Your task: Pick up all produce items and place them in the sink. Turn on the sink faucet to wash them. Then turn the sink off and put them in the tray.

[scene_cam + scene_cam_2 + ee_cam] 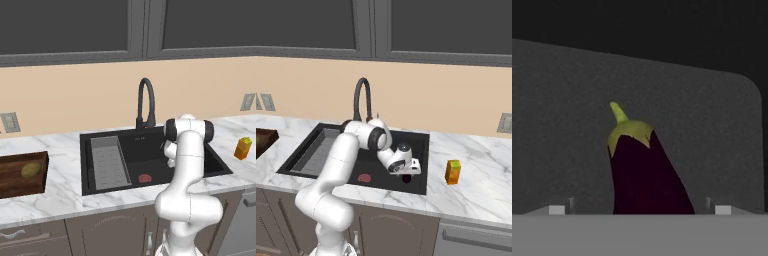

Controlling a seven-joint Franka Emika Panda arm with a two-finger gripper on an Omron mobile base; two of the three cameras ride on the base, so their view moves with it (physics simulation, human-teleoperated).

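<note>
The arm reaches down into the sink (421,145), a black basin set in the marble counter (476,175), with its gripper (406,176) low over the right part of the basin floor. In the hand view the dark purple eggplant (647,175) lies on the grey sink bottom directly ahead, its green cap and stem pointing away from the hand, its body lying between the 2 pale finger tips (556,209) that stand wide apart on either side. The jaws are spread fully and are not closed on it; whether they touch it I cannot tell. In the right base view a dark spot under the hand is the same eggplant. A flat red disc (145,178) rests on the sink floor to the left of the hand, apart from it. The grey ribbed rack (107,162) runs along the left side of the basin. The black faucet (145,102) arches up behind the sink. The olive-yellow produce piece (31,169) sits inside the wooden tray (15,182) on the counter, well left of the sink. An orange block with green top (453,171) stands on the counter right of the sink
</note>
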